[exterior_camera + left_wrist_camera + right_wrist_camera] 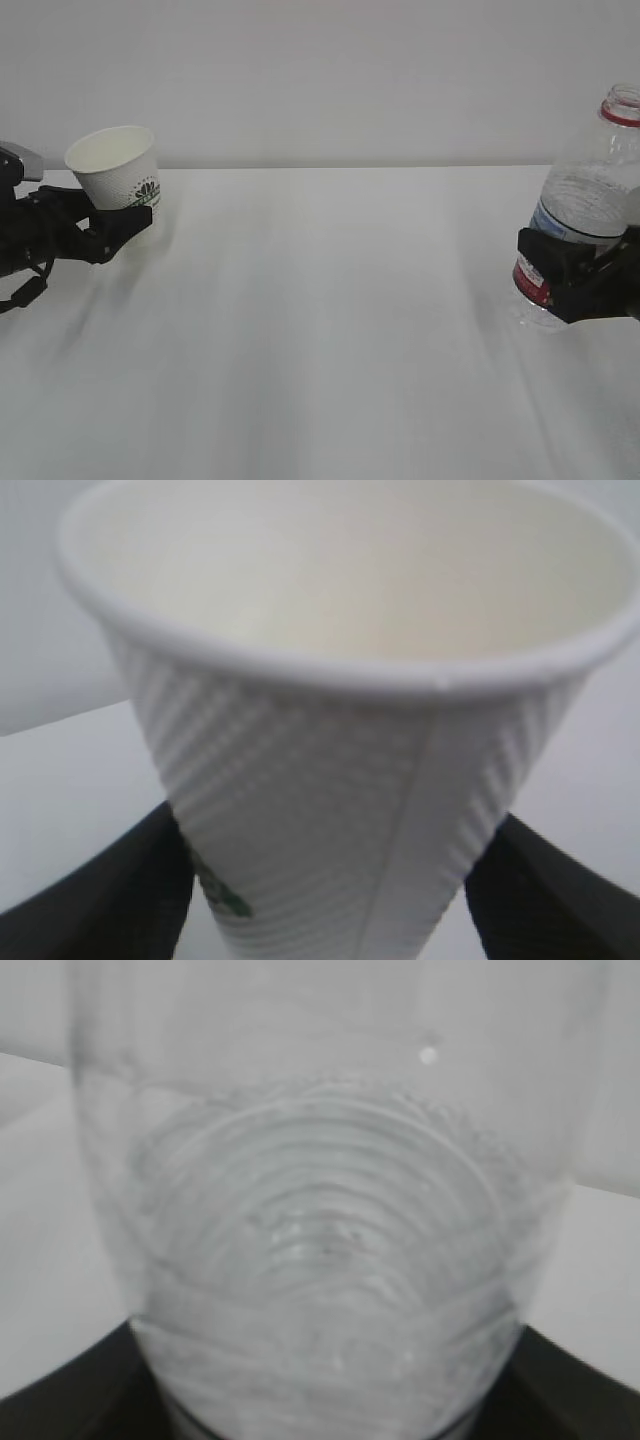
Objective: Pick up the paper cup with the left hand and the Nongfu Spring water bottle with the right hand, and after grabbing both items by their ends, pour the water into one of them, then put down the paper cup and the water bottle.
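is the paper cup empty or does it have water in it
Looks empty: the paper cup shows only dry cream walls inside, though its bottom is hidden.

A white table (320, 330) is seen filling the lower part of the exterior view — plain, matte, with faint soft shading across it. Its far edge is met by a pale wall (330, 70). At the right edge the Nongfu Spring water bottle (590, 190) is seen near the surface — whether its base rests on it cannot be told.
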You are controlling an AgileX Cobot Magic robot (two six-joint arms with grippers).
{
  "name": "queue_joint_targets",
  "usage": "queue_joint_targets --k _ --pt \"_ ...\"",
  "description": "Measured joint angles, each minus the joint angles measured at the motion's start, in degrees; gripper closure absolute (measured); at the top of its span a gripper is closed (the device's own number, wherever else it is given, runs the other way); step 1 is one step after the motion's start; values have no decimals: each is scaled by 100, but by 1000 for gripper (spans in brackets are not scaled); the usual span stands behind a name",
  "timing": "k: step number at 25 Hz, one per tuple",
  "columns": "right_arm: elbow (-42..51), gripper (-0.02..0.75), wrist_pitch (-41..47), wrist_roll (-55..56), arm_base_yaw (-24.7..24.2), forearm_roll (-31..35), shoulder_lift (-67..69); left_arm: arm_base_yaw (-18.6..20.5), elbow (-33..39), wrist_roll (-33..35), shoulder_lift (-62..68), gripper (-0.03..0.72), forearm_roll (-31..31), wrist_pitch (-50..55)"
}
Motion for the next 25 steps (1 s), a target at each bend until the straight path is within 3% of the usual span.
queue_joint_targets --k 9,16,25 --pt "0 234 31 0 0 -163 0 0 874 0 -871 97 125 -323" --pt "0 234 97 0 0 -328 0 0 1395 -201 -1411 97 926 -343" --pt "0 234 119 100 0 -769 0 -55 1439 -425 -1750 98 2004 -343"
